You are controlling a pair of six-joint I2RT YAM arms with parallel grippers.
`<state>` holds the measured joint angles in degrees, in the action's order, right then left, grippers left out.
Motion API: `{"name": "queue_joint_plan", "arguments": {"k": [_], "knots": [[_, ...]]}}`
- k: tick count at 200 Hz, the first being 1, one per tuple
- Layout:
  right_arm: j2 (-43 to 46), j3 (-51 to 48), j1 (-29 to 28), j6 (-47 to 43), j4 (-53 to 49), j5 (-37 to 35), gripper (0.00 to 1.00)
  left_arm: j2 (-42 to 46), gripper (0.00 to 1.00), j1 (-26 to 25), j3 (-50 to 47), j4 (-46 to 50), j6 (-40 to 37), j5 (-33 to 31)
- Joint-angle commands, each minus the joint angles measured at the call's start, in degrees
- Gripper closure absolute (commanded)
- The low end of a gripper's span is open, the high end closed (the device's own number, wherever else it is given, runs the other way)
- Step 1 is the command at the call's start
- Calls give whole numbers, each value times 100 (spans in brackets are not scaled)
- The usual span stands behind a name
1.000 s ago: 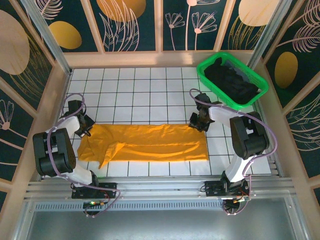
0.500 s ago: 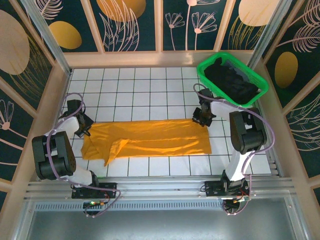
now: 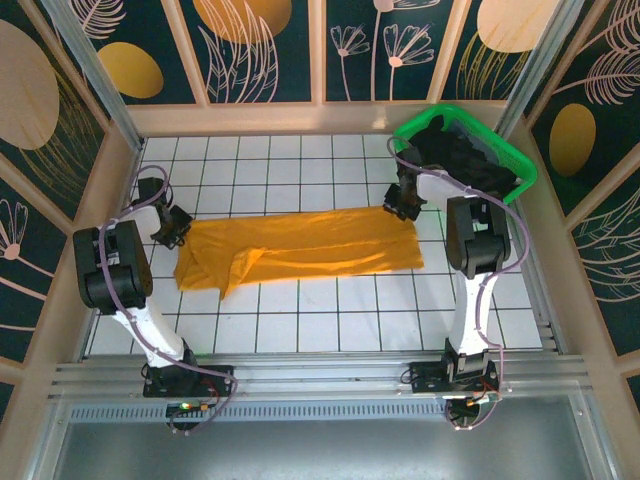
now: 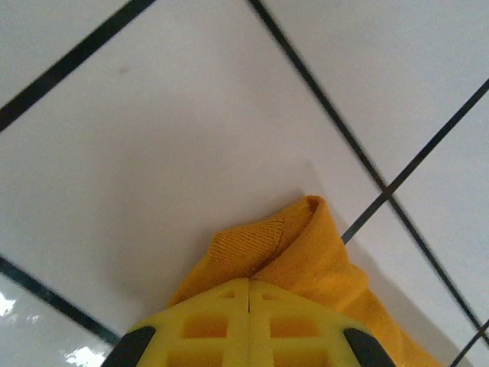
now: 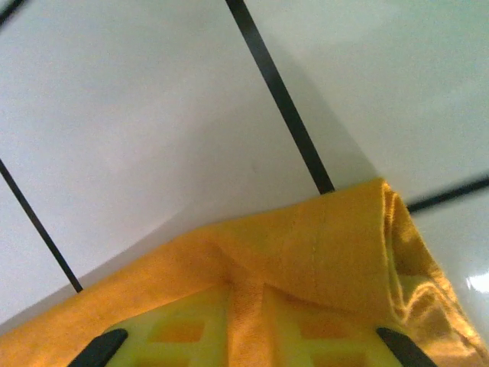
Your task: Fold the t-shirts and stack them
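White table (image 3: 300,320) with black grid lines. Spread across the middle, slightly aslant, an orange shirt (image 3: 310,248), creased and folded over near its left end. At the far right corner, a green basket (image 3: 420,117).

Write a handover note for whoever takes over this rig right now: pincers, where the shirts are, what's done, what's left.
Left pincer: shut on the left end of the orange shirt.
Right pincer: partly open on its far right corner.
Orange shirt: stretched across the table as a long band; it looks folded once lengthwise.
Black shirts: heaped in the basket, unfolded.
Done: at most that first fold.
Left: finish folding the orange shirt, fold the black ones, stack them all.
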<state>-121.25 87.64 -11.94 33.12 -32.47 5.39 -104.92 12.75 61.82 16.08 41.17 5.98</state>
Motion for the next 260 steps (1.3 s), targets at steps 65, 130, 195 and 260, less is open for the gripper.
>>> {"name": "queue_joint_plan", "arguments": {"k": [65, 130, 195, 260], "knots": [[779, 162, -135, -1047, -200, 156, 59, 1907, 57, -138, -1068, 273, 403, -60], [1723, -1260, -789, -957, 1644, 3658, 54, 2973, 67, -783, -2703, 53, 678, 781], [1674, -1390, -1204, -679, 1846, 3591, 54, 2553, 71, -783, -2798, -297, 441, 862], [1734, -1556, -1188, -632, 1848, 3452, 54, 2606, 91, -785, -2783, -233, 300, 852]]}}
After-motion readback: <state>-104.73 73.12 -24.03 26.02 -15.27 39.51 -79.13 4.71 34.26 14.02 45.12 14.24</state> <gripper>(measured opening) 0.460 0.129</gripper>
